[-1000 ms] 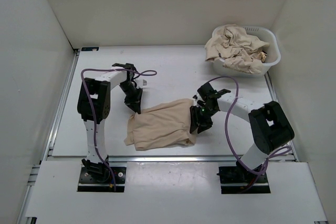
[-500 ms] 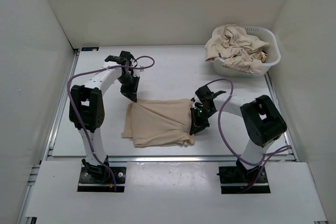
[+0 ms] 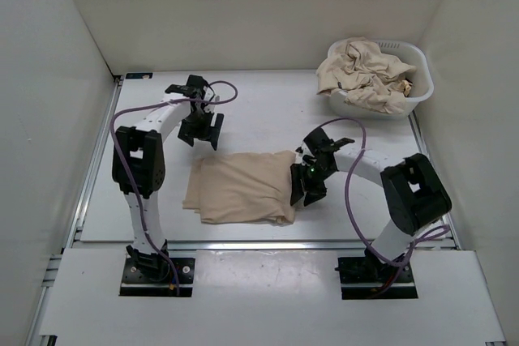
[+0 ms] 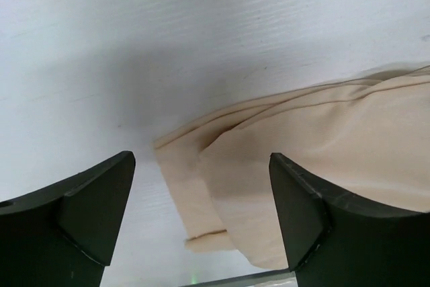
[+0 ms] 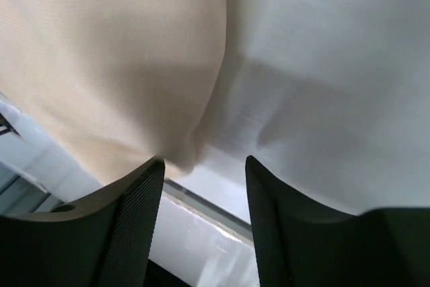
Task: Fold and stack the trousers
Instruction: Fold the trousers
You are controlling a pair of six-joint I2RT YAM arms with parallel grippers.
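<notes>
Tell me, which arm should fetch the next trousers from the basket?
Probably the right. The right claw is open beside the folded trousers, on the same side as the basket at the far right. The left claw, also open, is farther away on the left.

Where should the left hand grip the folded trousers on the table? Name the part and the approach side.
Probably the far-left corner of the folded trousers, where the layers end in a flat, exposed edge. Come straight down from above with the left hand, which hangs open just beyond that corner.
</notes>
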